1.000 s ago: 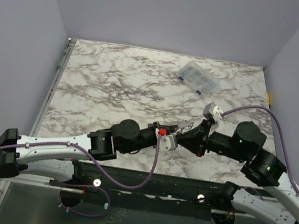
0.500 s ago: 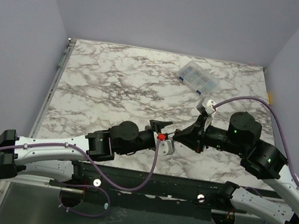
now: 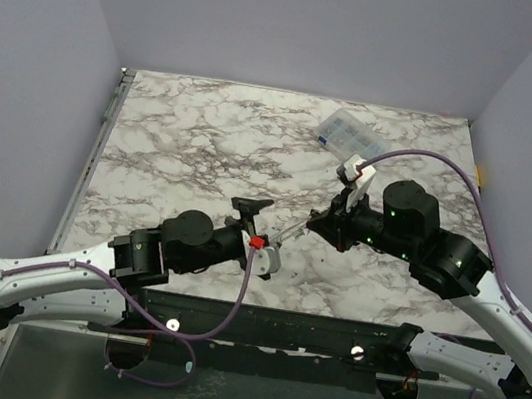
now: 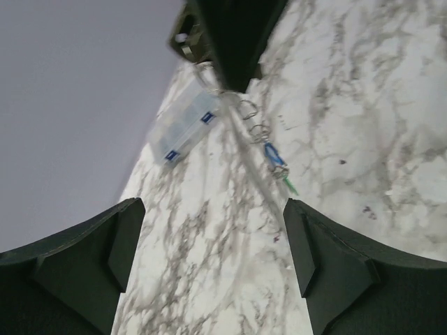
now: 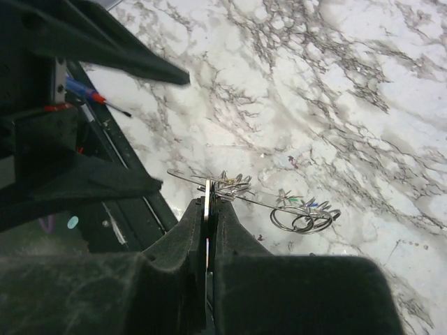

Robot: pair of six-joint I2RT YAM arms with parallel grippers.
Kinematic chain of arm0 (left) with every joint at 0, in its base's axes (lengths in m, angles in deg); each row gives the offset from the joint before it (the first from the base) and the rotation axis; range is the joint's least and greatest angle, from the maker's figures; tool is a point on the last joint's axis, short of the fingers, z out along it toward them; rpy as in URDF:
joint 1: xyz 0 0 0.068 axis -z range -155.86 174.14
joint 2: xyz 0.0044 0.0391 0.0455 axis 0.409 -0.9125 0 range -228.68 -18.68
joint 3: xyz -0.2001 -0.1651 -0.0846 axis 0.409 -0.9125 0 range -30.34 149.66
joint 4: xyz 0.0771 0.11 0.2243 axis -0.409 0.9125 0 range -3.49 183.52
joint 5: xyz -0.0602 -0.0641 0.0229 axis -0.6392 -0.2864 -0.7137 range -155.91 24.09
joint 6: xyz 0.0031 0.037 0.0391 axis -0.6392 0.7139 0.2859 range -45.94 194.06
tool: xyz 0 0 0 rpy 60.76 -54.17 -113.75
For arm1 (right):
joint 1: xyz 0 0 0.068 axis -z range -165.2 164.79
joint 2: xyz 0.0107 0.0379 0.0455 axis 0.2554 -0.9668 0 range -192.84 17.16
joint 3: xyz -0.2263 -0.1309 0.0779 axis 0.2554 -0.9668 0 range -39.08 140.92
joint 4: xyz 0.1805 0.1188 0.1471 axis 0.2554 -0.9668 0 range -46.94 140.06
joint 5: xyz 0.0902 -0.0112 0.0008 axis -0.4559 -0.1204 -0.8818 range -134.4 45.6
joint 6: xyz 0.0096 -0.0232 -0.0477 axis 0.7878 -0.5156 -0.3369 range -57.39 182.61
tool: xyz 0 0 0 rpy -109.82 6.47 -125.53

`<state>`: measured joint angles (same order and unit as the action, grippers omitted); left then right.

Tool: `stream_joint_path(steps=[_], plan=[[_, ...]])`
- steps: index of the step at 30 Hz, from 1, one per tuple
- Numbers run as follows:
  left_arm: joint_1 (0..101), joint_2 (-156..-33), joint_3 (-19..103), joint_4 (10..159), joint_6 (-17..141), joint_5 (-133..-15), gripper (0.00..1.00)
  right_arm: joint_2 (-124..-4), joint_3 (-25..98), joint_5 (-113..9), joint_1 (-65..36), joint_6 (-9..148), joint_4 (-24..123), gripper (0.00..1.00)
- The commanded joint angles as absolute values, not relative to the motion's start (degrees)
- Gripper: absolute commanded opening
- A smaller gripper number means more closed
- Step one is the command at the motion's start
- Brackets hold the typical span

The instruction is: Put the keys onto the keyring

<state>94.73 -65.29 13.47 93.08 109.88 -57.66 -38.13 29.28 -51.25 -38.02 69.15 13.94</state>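
My right gripper (image 3: 315, 223) (image 5: 209, 199) is shut on the keyring (image 5: 262, 198), a thin grey wire hoop seen edge-on that sticks out past both sides of the jaws. Small rings and keys hang along it, among them a blue and a green one (image 5: 307, 204) and a cluster right at the fingertips. In the left wrist view the blue key (image 4: 274, 155) dangles below the dark right gripper (image 4: 230, 42), above the marble. My left gripper (image 3: 260, 221) (image 4: 213, 209) is open and empty, a short way left of the hoop's free end (image 3: 291, 234).
A clear plastic compartment box (image 3: 352, 137) (image 4: 183, 125) lies at the back right of the marble table (image 3: 183, 146). Grey walls close in the back and both sides. The black base rail (image 3: 266, 326) runs along the near edge.
My left gripper has opened, let go and drawn back to the left. The right gripper has moved a little towards the back, carrying the keyring with its keys.
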Motion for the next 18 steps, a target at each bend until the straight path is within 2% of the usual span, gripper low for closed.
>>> stream_joint_path(steps=[1, 8, 11, 18], plan=[[89.2, -63.9, 12.2, 89.4, 110.9, -46.5, 0.89, -40.1, 31.9, -46.2, -38.2, 68.4, 17.3, 0.01], [72.1, -73.9, 13.7, 81.2, 105.3, -36.2, 0.84, -46.8, 34.3, -40.4, -38.2, 65.0, 22.6, 0.01], [66.1, -75.8, 13.2, 76.2, 100.2, -30.0, 0.78, -50.4, 35.3, -40.4, -38.2, 63.8, 25.2, 0.01], [54.5, -76.1, 12.8, 74.4, 90.6, -28.6, 0.75, -63.2, 41.9, -39.3, -38.0, 61.2, 27.5, 0.01]])
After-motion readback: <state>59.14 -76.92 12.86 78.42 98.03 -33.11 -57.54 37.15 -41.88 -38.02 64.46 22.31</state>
